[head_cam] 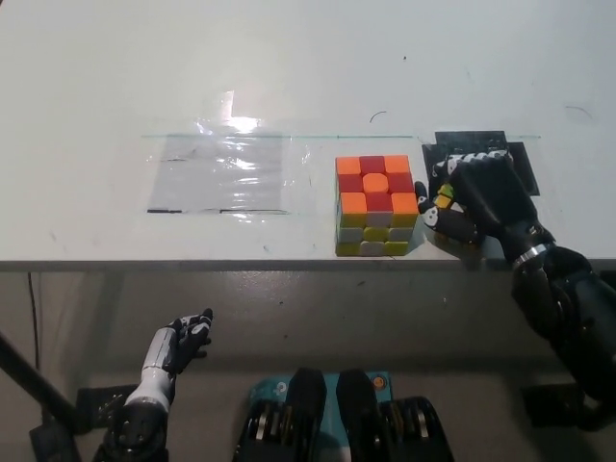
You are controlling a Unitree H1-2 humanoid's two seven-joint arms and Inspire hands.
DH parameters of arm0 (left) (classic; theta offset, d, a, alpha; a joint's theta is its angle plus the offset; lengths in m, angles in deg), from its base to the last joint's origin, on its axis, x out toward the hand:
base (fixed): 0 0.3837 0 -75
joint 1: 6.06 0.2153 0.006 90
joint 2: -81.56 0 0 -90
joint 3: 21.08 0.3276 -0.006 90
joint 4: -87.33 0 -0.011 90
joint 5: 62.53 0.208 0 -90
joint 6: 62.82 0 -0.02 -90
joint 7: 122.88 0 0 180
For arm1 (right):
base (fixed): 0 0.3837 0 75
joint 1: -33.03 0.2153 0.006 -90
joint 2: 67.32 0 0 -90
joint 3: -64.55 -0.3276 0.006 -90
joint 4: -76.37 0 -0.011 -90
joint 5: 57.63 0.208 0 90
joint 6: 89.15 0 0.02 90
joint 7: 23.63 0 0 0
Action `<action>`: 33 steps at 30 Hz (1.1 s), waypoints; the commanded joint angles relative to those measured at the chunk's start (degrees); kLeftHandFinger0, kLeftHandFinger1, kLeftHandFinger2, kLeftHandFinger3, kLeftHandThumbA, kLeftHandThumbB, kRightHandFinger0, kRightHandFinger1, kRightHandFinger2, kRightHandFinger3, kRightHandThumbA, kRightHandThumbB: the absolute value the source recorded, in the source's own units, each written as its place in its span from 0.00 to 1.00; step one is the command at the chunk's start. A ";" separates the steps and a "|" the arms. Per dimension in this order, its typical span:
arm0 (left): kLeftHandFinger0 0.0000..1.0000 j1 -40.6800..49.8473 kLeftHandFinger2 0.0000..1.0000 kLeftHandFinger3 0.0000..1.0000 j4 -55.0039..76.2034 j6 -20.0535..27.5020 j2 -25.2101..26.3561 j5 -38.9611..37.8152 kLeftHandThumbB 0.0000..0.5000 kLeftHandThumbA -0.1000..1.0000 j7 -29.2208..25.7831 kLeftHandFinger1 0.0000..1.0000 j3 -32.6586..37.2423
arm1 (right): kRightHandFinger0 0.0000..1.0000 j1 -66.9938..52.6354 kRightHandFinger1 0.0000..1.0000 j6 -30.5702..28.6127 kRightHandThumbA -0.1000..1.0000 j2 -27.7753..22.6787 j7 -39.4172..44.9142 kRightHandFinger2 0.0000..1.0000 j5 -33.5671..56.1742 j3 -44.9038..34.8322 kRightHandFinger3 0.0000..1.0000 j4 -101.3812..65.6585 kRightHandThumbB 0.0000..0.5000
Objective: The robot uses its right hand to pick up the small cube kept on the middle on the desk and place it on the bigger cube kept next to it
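The bigger cube, with orange and red tiles on top and white and yellow tiles on its front, stands near the desk's front edge. Just to its right my black right hand lies curled over the small cube, of which only a few yellow, green and orange tiles show between the fingers. The hand is shut on that cube, which still sits at desk level. My white left hand hangs low at the lower left, below the desk edge, holding nothing.
A clear plastic sheet lies flat on the white desk left of the bigger cube. A black patch shows on the desk behind my right hand. The desk's front edge runs just below the cubes.
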 commanded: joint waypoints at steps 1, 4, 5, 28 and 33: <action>0.84 -1.14 0.80 0.69 0.78 0.79 0.47 0.38 0.09 0.68 -0.83 0.79 0.26 | 0.00 -0.44 0.13 0.44 0.00 -0.41 1.84 0.55 0.99 -2.04 0.36 -3.13 0.39; 0.86 -1.04 0.83 0.74 0.91 0.08 0.31 0.11 0.11 0.68 -0.98 0.81 0.00 | 0.00 0.68 0.18 -1.94 0.00 -0.69 0.05 0.57 0.71 -2.89 0.44 -2.96 0.32; 0.82 -0.95 0.80 0.70 1.20 -0.02 0.28 0.12 0.11 0.68 -1.02 0.78 -0.02 | 0.00 1.03 0.16 -1.46 0.00 -0.89 0.35 0.51 0.35 -3.04 0.42 -3.44 0.33; 0.76 0.07 0.71 0.61 0.09 1.49 -0.15 -0.60 0.18 0.67 -0.93 0.70 -0.51 | 0.00 5.89 0.06 -2.97 0.00 -2.14 4.36 0.45 1.52 -9.88 0.33 -15.38 0.43; 0.81 0.55 0.77 0.68 0.85 0.46 -0.19 -0.03 0.19 0.68 -1.30 0.76 -0.29 | 0.00 6.41 0.04 -1.97 0.00 -1.00 5.71 0.44 0.75 -9.75 0.35 -19.02 0.43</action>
